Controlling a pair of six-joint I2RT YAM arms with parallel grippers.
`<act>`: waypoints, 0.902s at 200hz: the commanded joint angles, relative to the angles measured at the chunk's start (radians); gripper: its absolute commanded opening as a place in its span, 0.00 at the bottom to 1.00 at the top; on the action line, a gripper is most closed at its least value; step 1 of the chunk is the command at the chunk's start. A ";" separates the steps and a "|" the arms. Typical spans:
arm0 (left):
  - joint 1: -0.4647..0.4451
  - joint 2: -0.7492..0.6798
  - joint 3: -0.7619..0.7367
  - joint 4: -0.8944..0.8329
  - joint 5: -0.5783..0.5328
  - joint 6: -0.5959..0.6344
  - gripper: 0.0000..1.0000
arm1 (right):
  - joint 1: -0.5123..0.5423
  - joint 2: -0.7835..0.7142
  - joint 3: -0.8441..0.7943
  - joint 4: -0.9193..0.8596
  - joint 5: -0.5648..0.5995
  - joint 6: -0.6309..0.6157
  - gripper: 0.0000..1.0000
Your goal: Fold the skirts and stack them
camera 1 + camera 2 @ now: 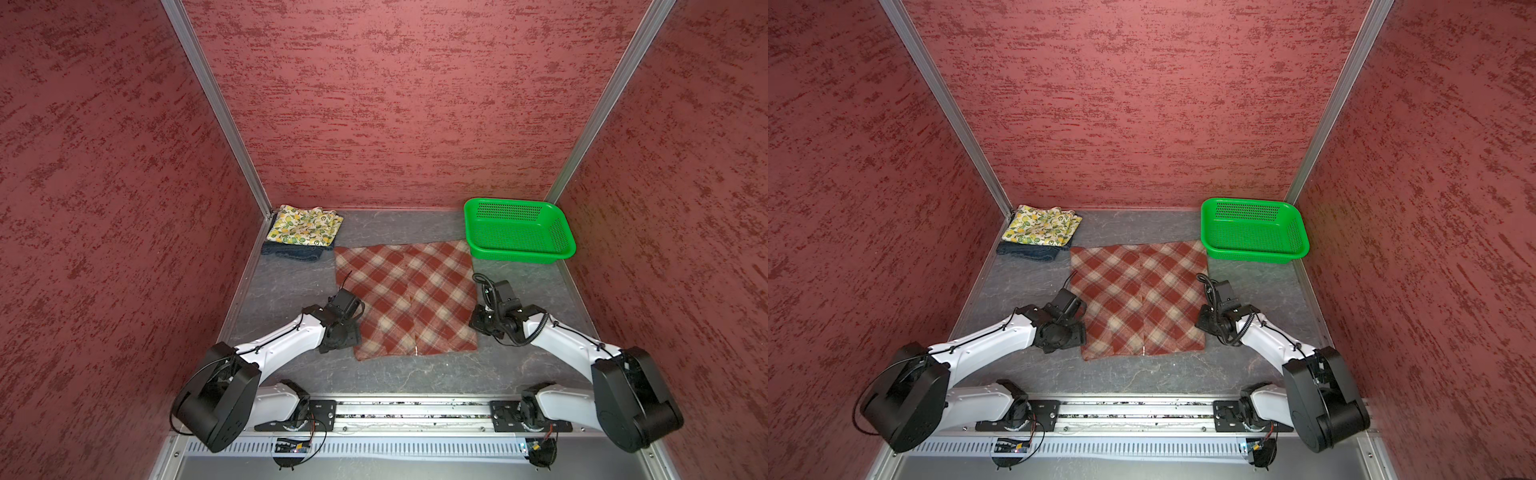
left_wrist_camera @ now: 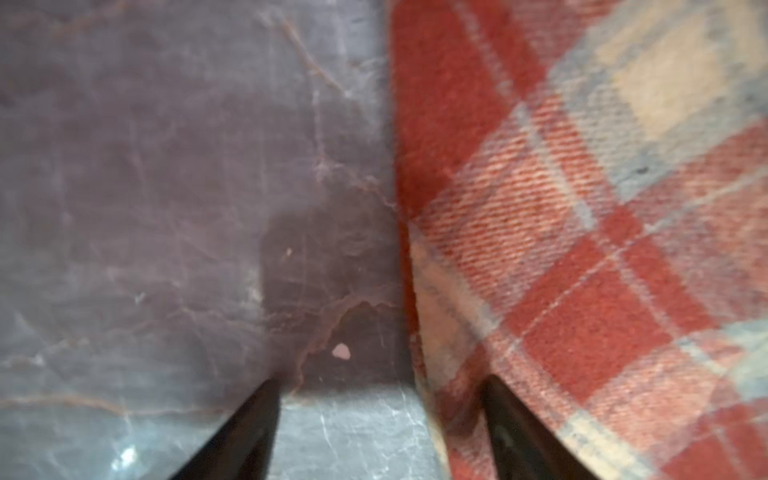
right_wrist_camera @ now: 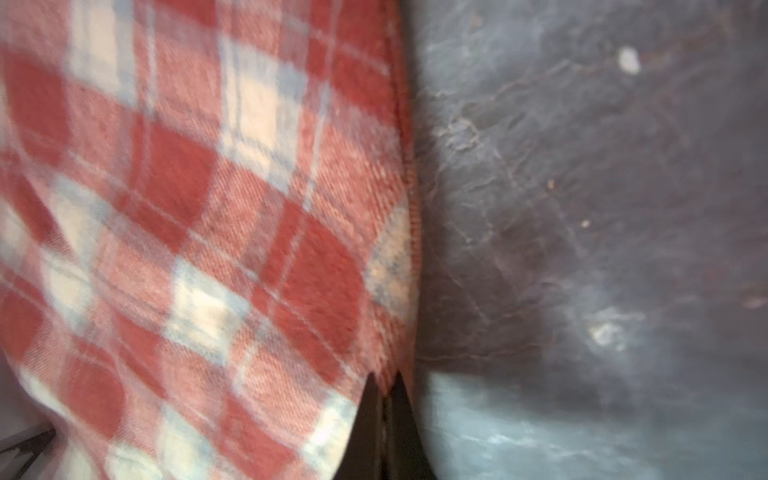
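Observation:
The rust-red and cream plaid skirt lies spread flat mid-table. My left gripper points down at its left edge, open. One finger is over bare table and the other finger over the plaid skirt. My right gripper is at the right edge, shut on the hem of the plaid skirt. At the back left, the folded lemon-print skirt rests on the folded navy denim skirt.
A green perforated basket stands at the back right, close to the plaid skirt's far right corner. Red walls close in the grey table on three sides. The arms' rail runs along the front edge.

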 commanded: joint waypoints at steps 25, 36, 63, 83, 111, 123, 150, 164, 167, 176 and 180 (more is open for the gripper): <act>-0.003 -0.003 -0.039 0.066 0.021 -0.013 0.23 | 0.003 -0.061 0.091 -0.031 0.062 -0.032 0.00; -0.003 0.002 -0.037 0.068 0.021 -0.012 0.18 | 0.014 -0.067 0.124 -0.062 0.081 -0.043 0.00; -0.002 0.027 -0.021 0.088 0.022 -0.005 0.11 | 0.049 -0.063 0.201 -0.115 0.099 -0.052 0.00; -0.003 0.039 -0.017 0.099 0.032 -0.010 0.04 | 0.098 -0.055 0.255 -0.146 0.133 -0.054 0.00; -0.002 0.037 -0.026 0.137 0.059 -0.019 0.00 | 0.157 -0.033 0.324 -0.172 0.163 -0.056 0.00; -0.002 0.040 -0.027 0.149 0.063 -0.023 0.00 | 0.178 -0.017 0.354 -0.174 0.168 -0.059 0.00; -0.002 0.046 -0.029 0.167 0.068 -0.028 0.00 | 0.235 0.040 0.427 -0.176 0.181 -0.054 0.00; -0.002 0.043 -0.031 0.171 0.070 -0.030 0.00 | 0.267 0.074 0.467 -0.175 0.187 -0.050 0.00; -0.002 0.040 -0.032 0.171 0.069 -0.030 0.00 | 0.272 0.079 0.472 -0.175 0.187 -0.050 0.00; -0.003 0.035 -0.035 0.169 0.070 -0.032 0.00 | 0.293 0.099 0.500 -0.173 0.189 -0.048 0.00; -0.002 0.030 -0.036 0.168 0.070 -0.035 0.00 | 0.302 0.109 0.512 -0.173 0.191 -0.047 0.00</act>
